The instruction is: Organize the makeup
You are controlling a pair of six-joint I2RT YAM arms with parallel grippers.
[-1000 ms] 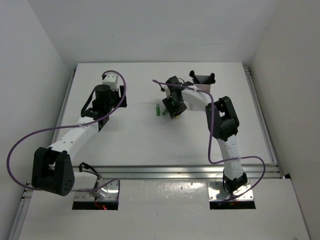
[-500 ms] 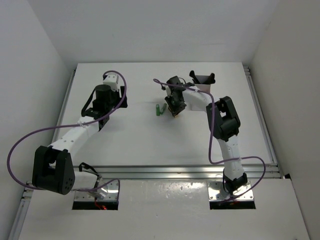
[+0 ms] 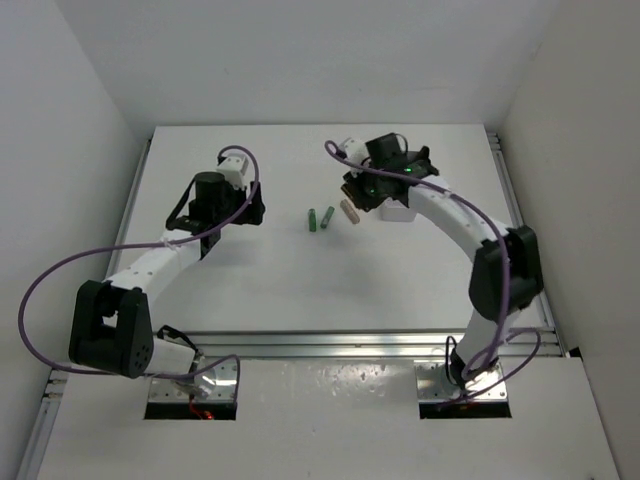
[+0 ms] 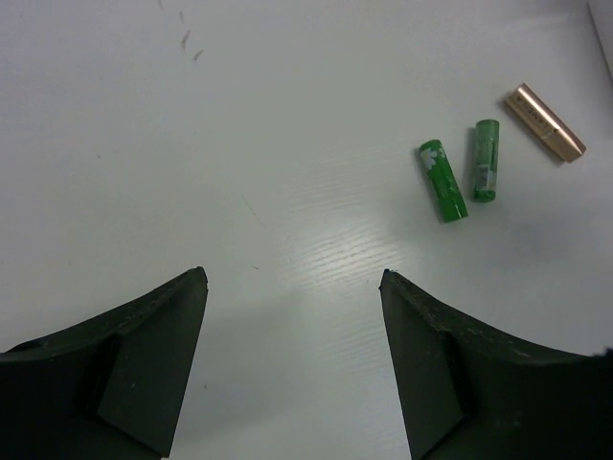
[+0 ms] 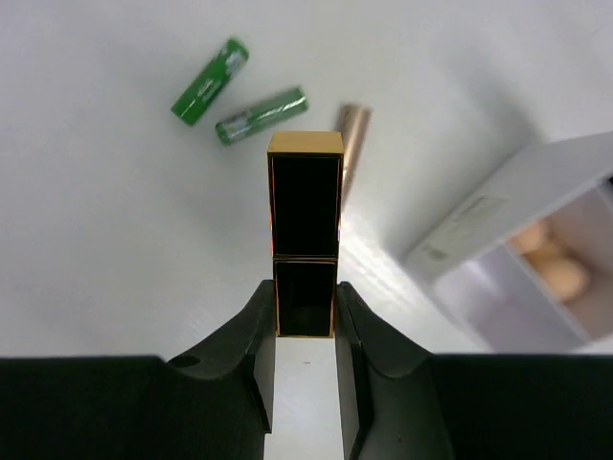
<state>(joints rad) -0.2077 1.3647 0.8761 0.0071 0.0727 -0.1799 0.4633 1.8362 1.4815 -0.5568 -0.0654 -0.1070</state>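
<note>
The white box (image 5: 498, 206) lies on the desk (image 3: 260, 270) just to the right of the right hand (image 5: 305, 292). One of its open compartments holds the peach sponges (image 5: 560, 273), and what the other compartments hold cannot be made out. The right hand is clamped narrowly on the black-gold tube (image 5: 306, 220), which stands straight out past its fingertips, gold rim foremost. Beyond that tip the tan tube (image 5: 354, 129) lies on the desk, partly hidden behind the held tube, with two green tubes (image 5: 261, 115) to its left.

A second ago the right arm was folded with its hand low over the spot beside two visible green tubes. Now the arm is stretched out, the hand sits nearer the box, and both green tubes and the tan tube lie uncovered.

The left hand (image 4: 292, 287) is spread wide and holds nothing, with the three loose tubes ahead of it and to its right.

Only the right wrist view shows the sponges and the grip. From above, the arm covers most of the box (image 3: 400, 213).
</note>
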